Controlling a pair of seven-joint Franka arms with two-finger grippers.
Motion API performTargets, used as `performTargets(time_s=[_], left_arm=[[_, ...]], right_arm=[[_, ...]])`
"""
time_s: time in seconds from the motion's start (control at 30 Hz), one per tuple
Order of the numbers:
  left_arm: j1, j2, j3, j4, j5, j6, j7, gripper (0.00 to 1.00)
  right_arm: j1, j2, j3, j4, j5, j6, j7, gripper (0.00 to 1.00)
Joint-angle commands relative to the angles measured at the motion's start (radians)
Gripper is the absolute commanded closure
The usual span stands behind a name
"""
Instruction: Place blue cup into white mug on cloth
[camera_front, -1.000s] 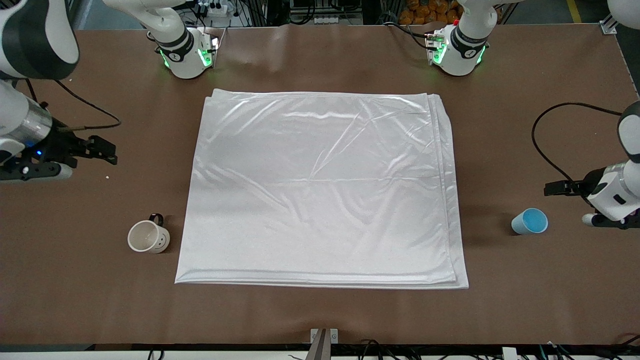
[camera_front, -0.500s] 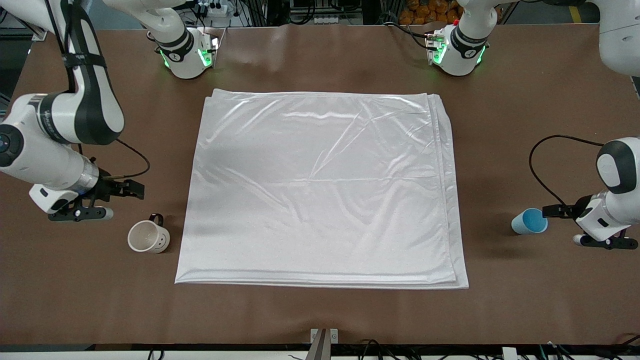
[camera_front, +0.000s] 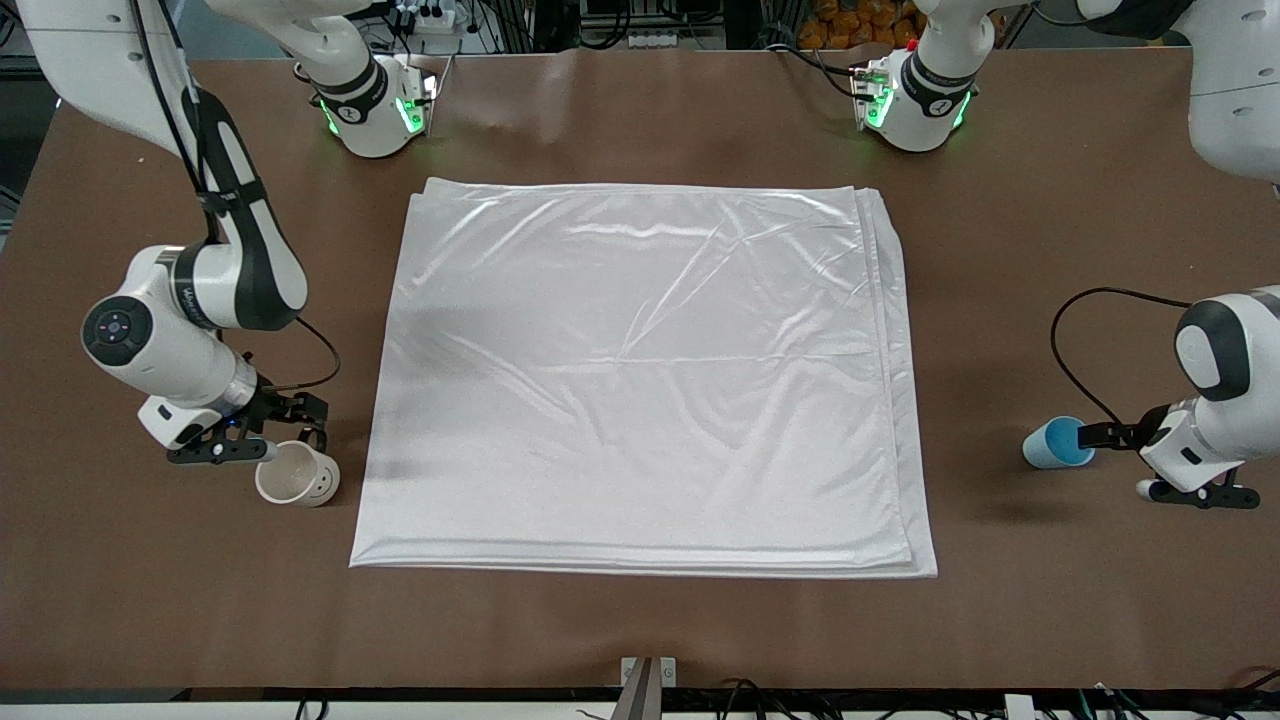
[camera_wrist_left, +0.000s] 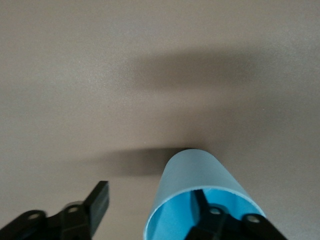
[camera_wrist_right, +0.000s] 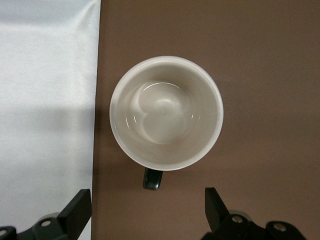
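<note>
The white mug (camera_front: 297, 483) stands upright on the brown table beside the cloth (camera_front: 640, 380), toward the right arm's end. My right gripper (camera_front: 305, 412) is open over the mug's black handle. In the right wrist view the mug (camera_wrist_right: 166, 112) shows empty, its handle pointing toward the open gripper (camera_wrist_right: 146, 207). The blue cup (camera_front: 1058, 443) stands on the table beside the cloth, toward the left arm's end. My left gripper (camera_front: 1088, 435) is at its rim. In the left wrist view the gripper (camera_wrist_left: 150, 205) is open, one finger inside the blue cup (camera_wrist_left: 195, 172) and one outside.
The cloth's edge (camera_wrist_right: 45, 100) lies close beside the mug. The two arm bases (camera_front: 375, 110) stand at the edge of the table farthest from the front camera. A black cable (camera_front: 1075, 340) loops above the table near the left gripper.
Both arms have come down and toward the front camera. The right gripper has moved to the mug's handle. The left gripper has moved up to the blue cup's rim.
</note>
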Motion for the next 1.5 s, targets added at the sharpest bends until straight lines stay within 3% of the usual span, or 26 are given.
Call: performTargets(time_s=[0.0, 0.13, 0.4, 0.6, 0.93, 1.1, 1.47], left_arm=[[-0.001, 0.007, 0.001, 0.018, -0.016, 0.0, -0.044, 1.0], [-0.002, 0.007, 0.001, 0.018, -0.016, 0.0, -0.044, 1.0], [-0.002, 0.004, 0.001, 0.018, -0.016, 0.0, -0.041, 1.0], [-0.002, -0.015, -0.001, 0.021, -0.017, -0.002, -0.041, 1.0], [-0.012, -0.111, -0.012, 0.023, -0.019, -0.08, -0.052, 1.0], [-0.01, -0.156, -0.045, 0.024, -0.019, -0.121, -0.105, 1.0], [-0.008, -0.18, -0.148, 0.024, -0.019, -0.178, -0.297, 1.0]], right_arm=[[-0.009, 0.039, 0.002, 0.007, -0.015, 0.067, -0.017, 0.33], [-0.01, 0.049, 0.002, 0.02, -0.015, 0.069, -0.017, 0.45], [-0.018, 0.043, 0.0, 0.031, -0.011, 0.06, -0.015, 1.0], [-0.007, -0.019, 0.0, 0.034, -0.009, 0.018, -0.008, 1.0], [0.111, -0.177, 0.003, 0.138, -0.001, -0.334, 0.128, 1.0], [0.232, -0.172, 0.003, 0.227, -0.001, -0.425, 0.317, 1.0], [0.503, -0.057, 0.006, 0.382, 0.011, -0.407, 0.799, 1.0]])
